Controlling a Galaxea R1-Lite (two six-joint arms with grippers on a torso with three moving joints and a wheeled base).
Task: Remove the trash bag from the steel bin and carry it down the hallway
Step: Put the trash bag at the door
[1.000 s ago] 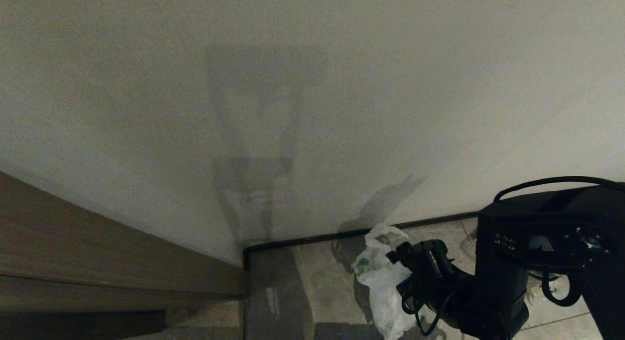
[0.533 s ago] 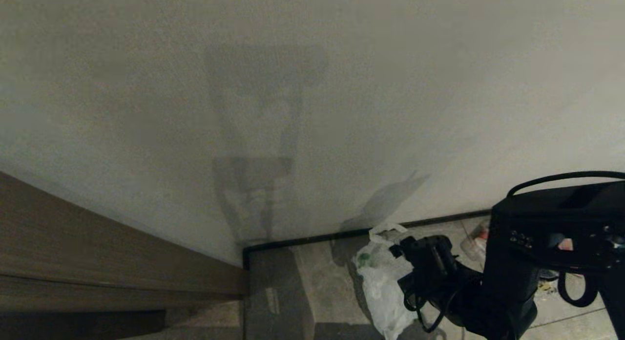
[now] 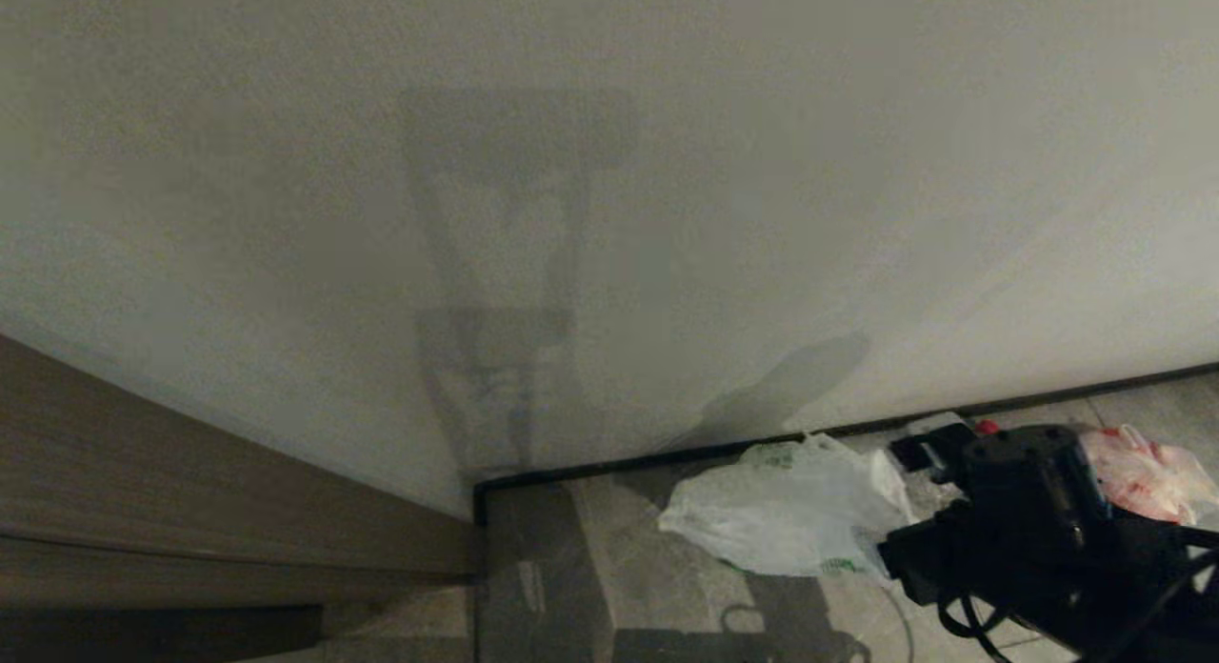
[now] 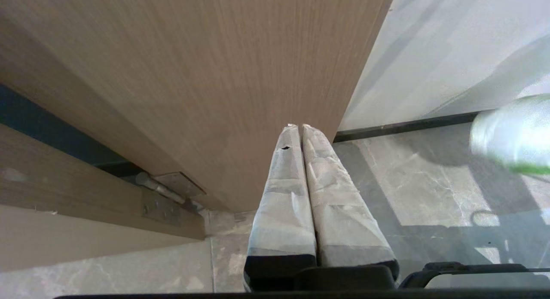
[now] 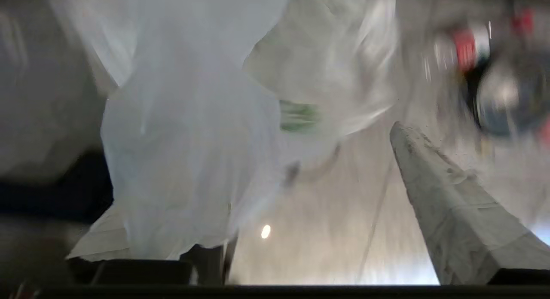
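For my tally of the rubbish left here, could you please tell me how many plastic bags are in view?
2. The trash bag hangs above the floor near the skirting, draped over a finger of the right gripper. A clear bag with red contents lies further right, partly behind the arm; others may be hidden.

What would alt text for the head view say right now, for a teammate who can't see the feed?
A thin white trash bag with green print hangs above the grey tiled floor near the pale wall, draped over a finger of the right gripper. A clear bag with red contents lies further right, and a brown wooden door runs along the left.
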